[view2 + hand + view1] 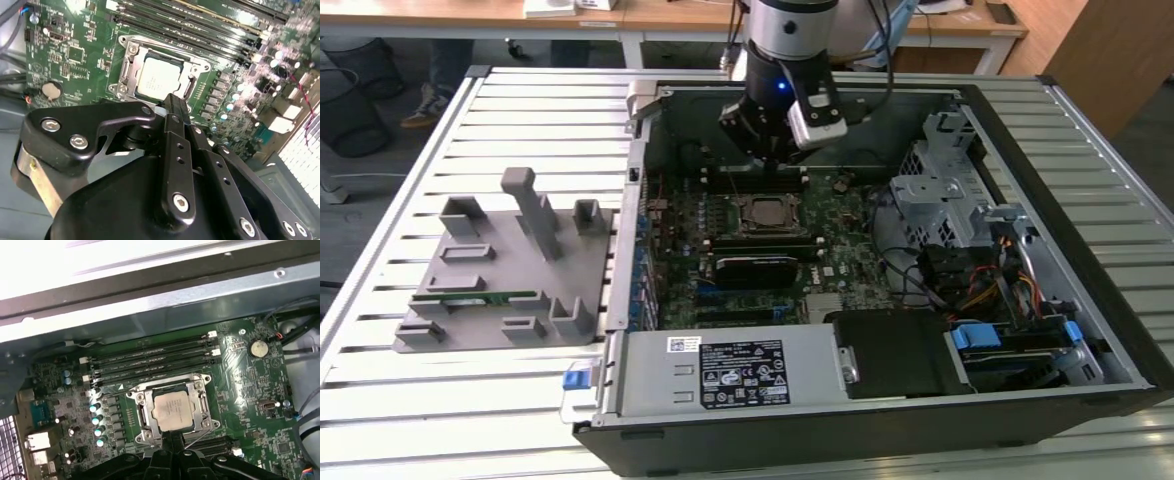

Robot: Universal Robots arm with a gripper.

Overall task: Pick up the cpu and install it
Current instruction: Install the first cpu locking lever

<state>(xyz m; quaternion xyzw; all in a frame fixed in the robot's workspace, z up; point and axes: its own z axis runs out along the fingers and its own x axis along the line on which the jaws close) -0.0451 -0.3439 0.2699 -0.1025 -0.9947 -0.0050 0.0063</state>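
Exterior view: the arm comes down from upper centre of frame into the open computer case, which lies on the slatted table. The hand hangs over the mobo, just above the socket in frame. The cpu lies inside that socket, mid-frame, not in the hand. On the exterior view's left: 1 grey holder w/ 1 green memory stick lying in it.

Second wrist view: hand has its fingers together w/ nothing between them, tips close above the cpu. I can't tell if they touch it. The cpu sits flat & square in the socket. Count: 1 cpu, 1 socket, 1 coin cell.

First wrist view: same story. Hand closed & empty beside the cpu, which lies within the socket. Beyond it I count 4 memory slots and 1 coin cell.

My read: pick-up is done and the cpu is placed, so I'm at the tail end of the install step. Can't tell if the socket frame is latched. Any move from here calls for keeping the tips off the chip top & clear of frame and slots, w/o dragging sideways.
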